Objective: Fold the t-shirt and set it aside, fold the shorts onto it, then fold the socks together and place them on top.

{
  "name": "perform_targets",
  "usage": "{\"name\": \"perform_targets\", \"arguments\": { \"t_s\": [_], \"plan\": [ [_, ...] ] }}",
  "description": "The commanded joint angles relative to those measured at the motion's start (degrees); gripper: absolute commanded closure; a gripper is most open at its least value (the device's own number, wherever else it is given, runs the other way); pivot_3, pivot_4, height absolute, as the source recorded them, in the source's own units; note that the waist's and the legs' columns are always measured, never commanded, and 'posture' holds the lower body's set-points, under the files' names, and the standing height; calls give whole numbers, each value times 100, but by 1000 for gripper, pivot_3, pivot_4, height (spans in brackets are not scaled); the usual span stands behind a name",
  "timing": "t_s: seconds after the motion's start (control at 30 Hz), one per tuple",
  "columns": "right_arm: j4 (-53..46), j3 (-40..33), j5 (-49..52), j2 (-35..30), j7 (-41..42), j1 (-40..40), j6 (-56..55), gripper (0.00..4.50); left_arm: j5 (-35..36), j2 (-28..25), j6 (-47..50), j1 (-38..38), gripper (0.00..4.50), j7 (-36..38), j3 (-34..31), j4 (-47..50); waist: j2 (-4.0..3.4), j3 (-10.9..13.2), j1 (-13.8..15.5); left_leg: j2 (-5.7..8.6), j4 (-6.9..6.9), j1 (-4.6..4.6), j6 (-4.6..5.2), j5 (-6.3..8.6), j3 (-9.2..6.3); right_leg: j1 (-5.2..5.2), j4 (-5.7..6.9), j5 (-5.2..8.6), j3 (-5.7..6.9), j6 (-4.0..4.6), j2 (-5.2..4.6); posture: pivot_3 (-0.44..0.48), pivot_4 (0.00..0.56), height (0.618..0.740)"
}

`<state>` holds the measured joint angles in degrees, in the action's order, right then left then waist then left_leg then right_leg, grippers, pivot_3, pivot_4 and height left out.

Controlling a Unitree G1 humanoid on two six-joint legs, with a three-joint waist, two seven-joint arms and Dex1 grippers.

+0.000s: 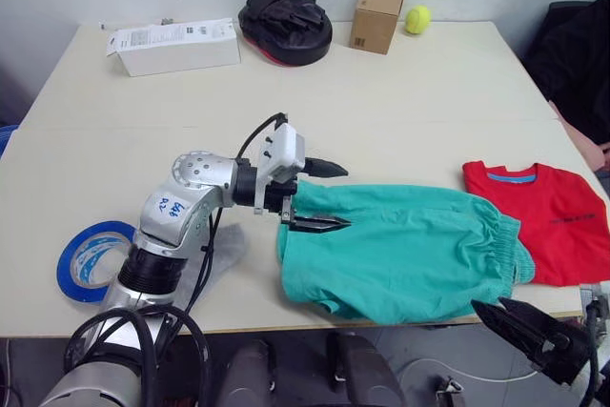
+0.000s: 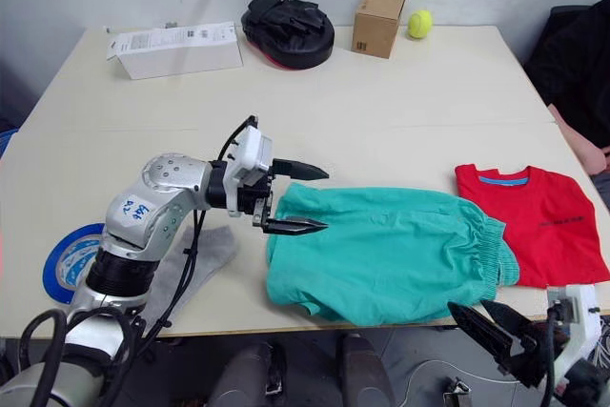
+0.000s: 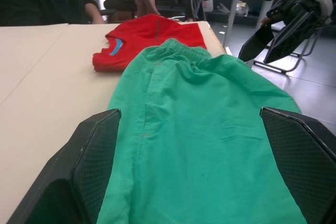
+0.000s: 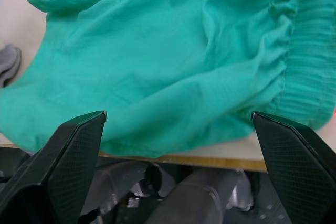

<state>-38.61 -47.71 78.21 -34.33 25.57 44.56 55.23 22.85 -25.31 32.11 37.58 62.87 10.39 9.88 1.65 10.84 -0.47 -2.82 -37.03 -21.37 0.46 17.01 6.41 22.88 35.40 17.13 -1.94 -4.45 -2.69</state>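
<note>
Nearest me, my right gripper [image 1: 527,323] hung spread wide just off the desk's front edge [image 1: 238,316], empty, by the gathered end of the shorts [image 1: 410,250]. My left gripper [image 1: 319,196] hovered, fingers spread, at the opposite end of the shorts, pinching nothing. A grey sock [image 2: 195,259] lay partly under that arm. Beyond, the t-shirt [image 1: 548,221] sat folded at the desk's right side, the shorts' gathered end touching it. I judged the shorts fold was the step in hand; next I needed both grippers to pinch the fabric's ends and double it over.
</note>
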Motion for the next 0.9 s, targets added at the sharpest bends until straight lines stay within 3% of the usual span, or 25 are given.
{"name": "perform_targets", "arguments": {
  "t_s": [0.03, 0.3, 0.7, 0.9],
  "plan": [
    [195, -37, 759, -126, -398, 136, 66, 0, 130, -80, 63, -26, 53, -38, 5, 321, 0, 0, 3, 0, 0, -1, 0, 0, 0, 1, 0, 2, 0, 3, 0, 0, 150, 740],
    [1000, 531, 1483, -483, -804, -96, 255, 0, 184, -275, 211, -89, 53, -92, 13, 559, 0, 0, 5, 1, 2, -13, 4, 2, -2, 5, -20, 14, -1, 25, 0, 0, 150, 740],
    [2985, 1128, 1851, -662, -1567, -1723, 353, 0, 240, -591, 382, -61, 53, -160, -45, 724, 10, -4, -6, 2, -2, -26, 12, 6, 2, 13, -35, -4, -4, -6, 2, 0, 150, 740],
    [3358, 1186, 1958, -606, -1957, -1981, 414, 0, 257, -633, 430, -45, 53, -203, -26, 779, 24, -13, -13, 4, -8, -22, 20, 3, 8, 2, -45, -1, -12, 4, -2, 0, 150, 740]
  ]
}}
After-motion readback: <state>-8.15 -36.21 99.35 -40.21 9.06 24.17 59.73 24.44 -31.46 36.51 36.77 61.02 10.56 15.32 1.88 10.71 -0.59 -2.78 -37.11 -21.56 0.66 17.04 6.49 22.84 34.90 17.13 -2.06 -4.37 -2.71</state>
